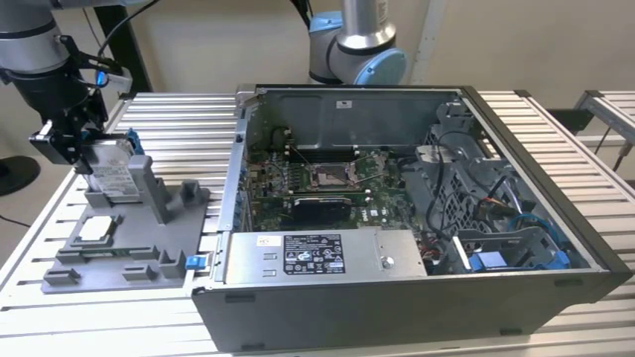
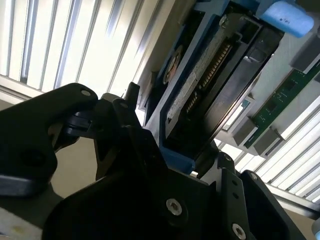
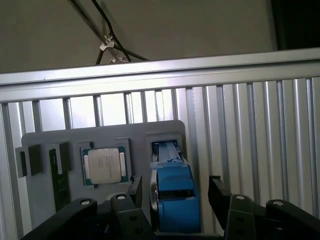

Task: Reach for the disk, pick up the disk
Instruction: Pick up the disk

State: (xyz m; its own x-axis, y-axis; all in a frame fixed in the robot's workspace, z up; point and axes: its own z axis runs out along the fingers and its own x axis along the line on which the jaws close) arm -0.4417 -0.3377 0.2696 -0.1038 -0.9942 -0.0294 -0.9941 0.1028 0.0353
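Item: the disk point(image 1: 111, 172), a flat rectangular silver-grey metal hard drive with a white label and a blue plastic bracket round its edges. It stood on edge in a slot of a grey moulded plastic holder point(image 1: 129, 271). The holder lay on the slatted aluminium bench point(image 1: 178, 119), toward the bench's edge at the exterior view's left and just beside the open grey metal computer case point(image 1: 397, 297).

Item: a small square silver processor chip point(image 3: 104, 165), lying flat in its own recess of the same holder, beside the disk's slot.

Item: the black two-fingered gripper point(image 3: 175, 186), down over the disk's upper end. In the first wrist view its fingers point(image 3: 136, 192) stood apart, one on each side of the blue bracket. A gap showed on one side, and the other finger was close to the bracket or touching it. The disk was straddled but not clamped, and it sat in its slot.

Handling note, as a judgement: the grasp would likely go best with the jaws centred, so that both pads meet the bracket's flat sides together. An uneven closing could push the disk sideways against the slot wall. The hold should be square and low enough to take the bracket, not only its top edge.
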